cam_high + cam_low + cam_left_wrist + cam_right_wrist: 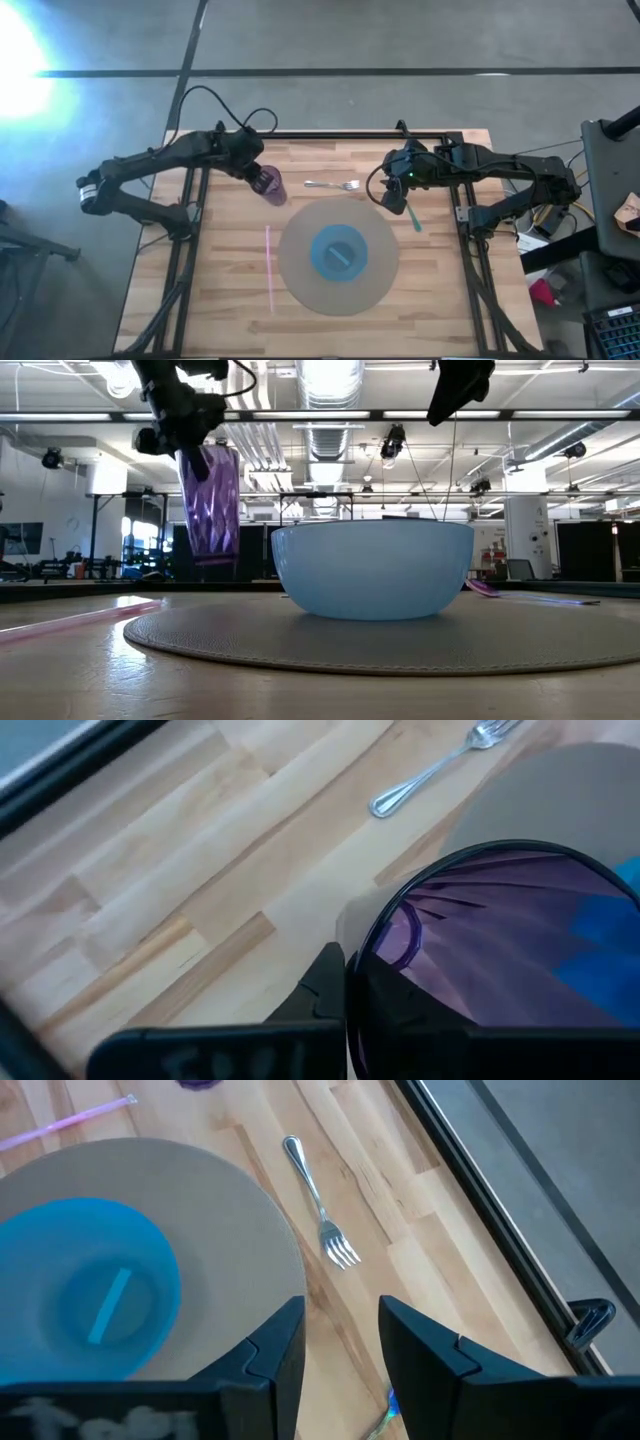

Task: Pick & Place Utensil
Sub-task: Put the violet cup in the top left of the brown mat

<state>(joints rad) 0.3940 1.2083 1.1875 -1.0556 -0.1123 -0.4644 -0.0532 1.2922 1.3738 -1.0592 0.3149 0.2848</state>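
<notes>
From above, a round grey mat [338, 257] lies on the wooden worktop [230, 290] with a blue bowl [340, 252] at its middle; a fork [333, 185] lies on bare wood just past the mat's far edge, between the two arms. The left claw [262, 180] hangs beyond the mat's far-left edge, pinching the rim of a purple cup [270, 186]. The right claw [396, 193] hovers over the mat's far-right edge, with a teal utensil [415, 219] on the wood beside it, and a pink straw [269, 262] lies left of the mat. At worktop height, the cup [212, 502] hangs clear of the wood, behind and left of the bowl [372, 568]. The left wrist view shows the cup's rim [480, 935] clamped in the fingers, the fork [440, 765] beyond. The right wrist view shows its fingers [425, 1345] spread and empty above the mat's edge [240, 1210], the fork [318, 1205] just off the mat.
</notes>
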